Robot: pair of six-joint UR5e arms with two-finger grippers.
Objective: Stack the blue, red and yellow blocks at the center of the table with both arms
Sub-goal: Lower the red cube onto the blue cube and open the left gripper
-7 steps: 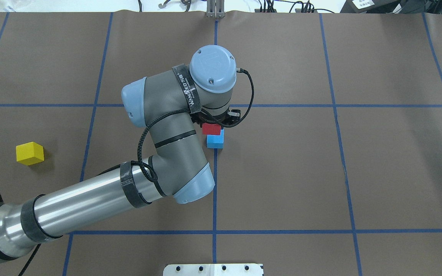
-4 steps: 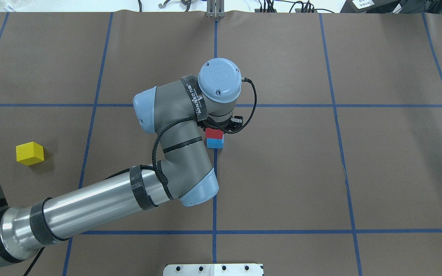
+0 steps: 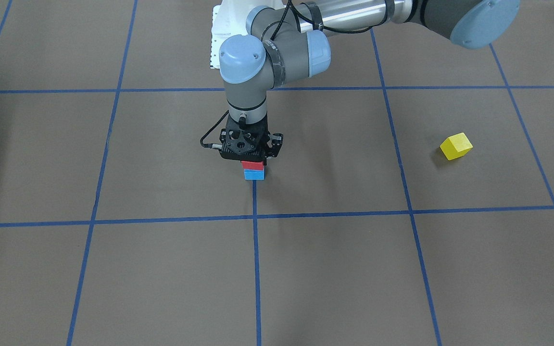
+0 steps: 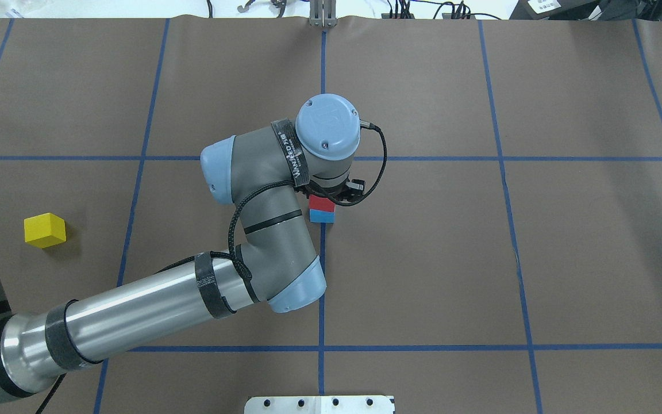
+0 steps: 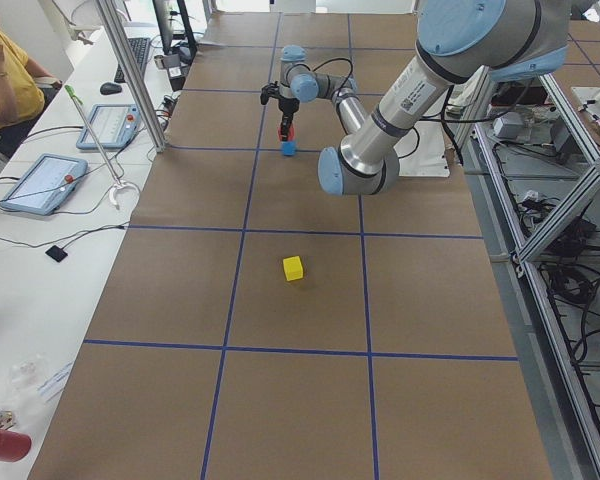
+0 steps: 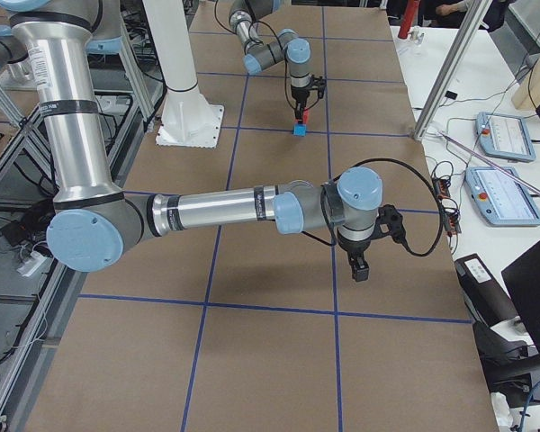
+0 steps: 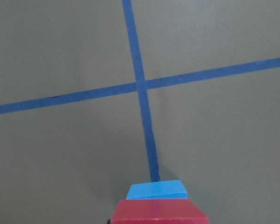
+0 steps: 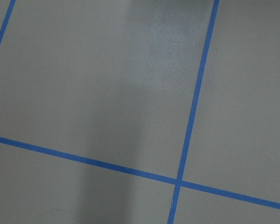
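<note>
At centre, left claw (image 3: 253, 162) grips red block (image 3: 252, 166) atop blue block (image 3: 254, 175); yellow block (image 3: 456, 146) lies well apart.

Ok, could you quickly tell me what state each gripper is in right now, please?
Left gripper: closed on the red block, which rests on the blue block.
Right gripper: empty; whether it's open or closed cannot be told, as only a side view shows it.

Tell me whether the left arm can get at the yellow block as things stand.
Probably, but not yet: the left gripper holds the red block on the blue block. The yellow block lies alone on that arm's side, nothing in between.
</note>
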